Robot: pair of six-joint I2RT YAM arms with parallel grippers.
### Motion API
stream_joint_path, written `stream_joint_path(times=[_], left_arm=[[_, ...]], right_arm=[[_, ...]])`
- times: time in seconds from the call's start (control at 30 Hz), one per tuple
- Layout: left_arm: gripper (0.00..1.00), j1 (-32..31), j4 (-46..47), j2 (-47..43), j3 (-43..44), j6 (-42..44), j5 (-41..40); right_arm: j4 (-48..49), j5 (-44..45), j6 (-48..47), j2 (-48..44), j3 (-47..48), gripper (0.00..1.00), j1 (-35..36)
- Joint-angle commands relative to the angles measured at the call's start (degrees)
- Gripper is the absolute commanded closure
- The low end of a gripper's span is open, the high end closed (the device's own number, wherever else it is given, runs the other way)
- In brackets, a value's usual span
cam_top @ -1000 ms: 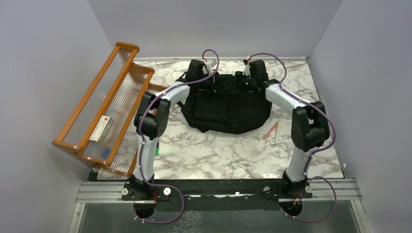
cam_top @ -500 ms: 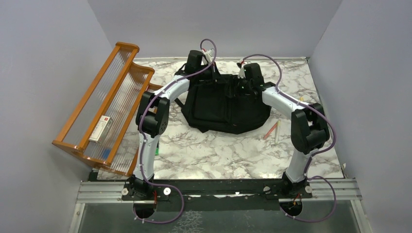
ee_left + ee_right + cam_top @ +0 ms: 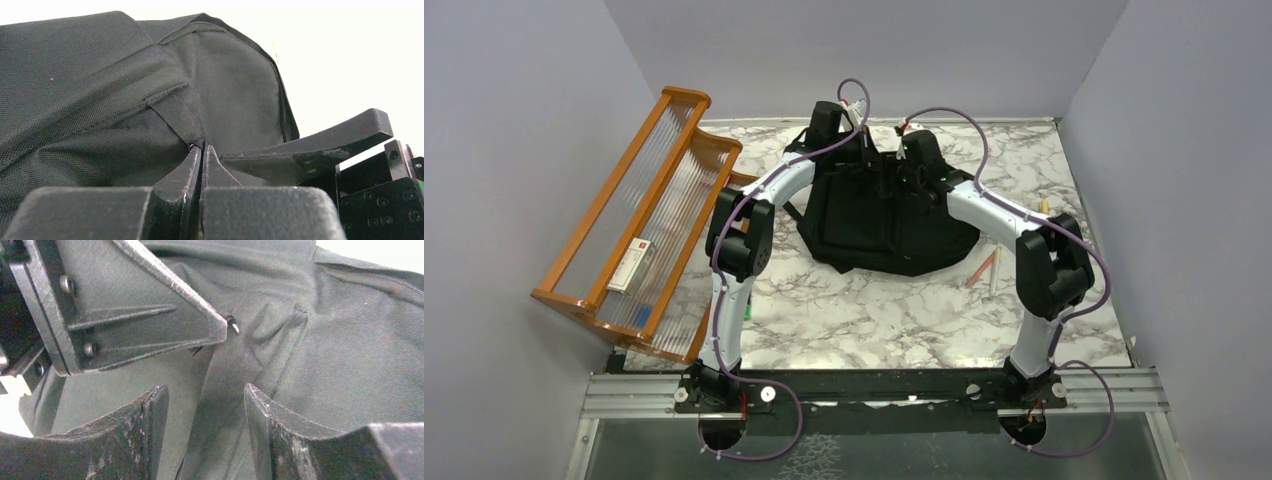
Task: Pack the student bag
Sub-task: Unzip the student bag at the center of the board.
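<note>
Black fabric is caught between the fingers of the left gripper [image 3: 201, 150], which are pressed tight together on a small fold of the student bag [image 3: 889, 225]. The weave puckers and draws in toward the fingertips where they bite. Just beside it, the right gripper [image 3: 206, 405] has its jaws spread and clamps nothing. A flat stitched band of the bag runs up through the gap between its two fingers, and I cannot tell whether either finger brushes it. Both grippers crowd the far edge of the bag near its middle, the left one a little to the left, almost touching each other.

The bag lies flat on the marbled table [image 3: 874, 310], on the far half. It is broad and rounded, its curved edge bulging toward the arm bases. Its cloth is matt and finely woven, with raised seams and a squarish panel across the upper face. Dark straps spill out at its far left corner.

Two thin pencils [image 3: 984, 268] lie just off the bag's near right corner. A small green object [image 3: 746, 308] sits off the bag's near left side, beside the left arm. Well to the left of the bag an orange wooden rack [image 3: 624, 215] leans tilted, with a small white box [image 3: 632, 265] resting in it.
</note>
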Motion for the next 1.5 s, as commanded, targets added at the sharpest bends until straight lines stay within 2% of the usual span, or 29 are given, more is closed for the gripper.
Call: stream_joint_path(times=[0.0,0.17,0.23,0.43,0.8,0.87,1.03,1.23,1.47], left_arm=[[1.00,0.8,-0.1,0.6,2.2,0.5,1.5],[1.00,0.9,0.0,0.5,1.8,0.5,1.7],[1.00,0.9,-0.1,0.6,1.8,0.5,1.7],[1.00,1.0,-0.1,1.1,2.1,0.3,1.8],[1.00,1.1,-0.3,1.5,2.3,0.3,2.2],[1.00,1.1,-0.4,1.5,2.3,0.4,2.2],[1.00,1.1,-0.5,1.2,1.3,0.8,2.3],[1.00,1.2,-0.6,-0.1,-1.8,2.2,1.5],[1.00,1.4,-0.6,-1.9,-5.1,3.4,0.7]], right_arm=[[0.8,11.1,0.5,2.2,2.4,0.41,1.2],[1.2,14.6,-0.3,2.4,2.8,0.58,1.2],[0.6,14.6,-0.4,2.6,3.5,0.59,1.3],[1.7,8.6,-1.6,2.5,3.4,0.42,1.2],[-2.7,6.5,-4.0,7.1,7.8,0.45,1.3],[-2.9,8.4,-3.9,7.2,7.9,0.52,1.3],[-3.7,13.8,-3.5,6.6,8.2,0.77,1.3],[-3.7,12.5,-1.8,4.9,7.6,0.97,0.9],[-3.4,6.0,2.5,3.4,6.0,0.99,-2.7]])
